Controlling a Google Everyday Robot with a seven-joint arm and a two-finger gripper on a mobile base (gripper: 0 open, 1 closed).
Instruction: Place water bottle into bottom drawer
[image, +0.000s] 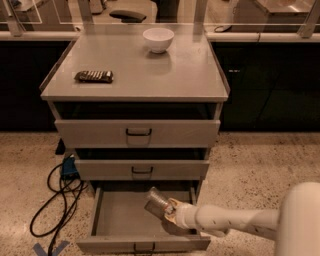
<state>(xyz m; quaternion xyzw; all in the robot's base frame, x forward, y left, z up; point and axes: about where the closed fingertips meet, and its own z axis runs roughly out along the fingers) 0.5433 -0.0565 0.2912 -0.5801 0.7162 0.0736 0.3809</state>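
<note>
My gripper (169, 214) reaches in from the right over the pulled-out bottom drawer (120, 220), the lowest grey metal tray of the three. My jaws are clamped on one end of the small clear crinkly plastic water bottle (156, 201), which is tilted up and to the left above the drawer's right half. A round white bowl (158, 39) sits on the cabinet top (165, 75).
</note>
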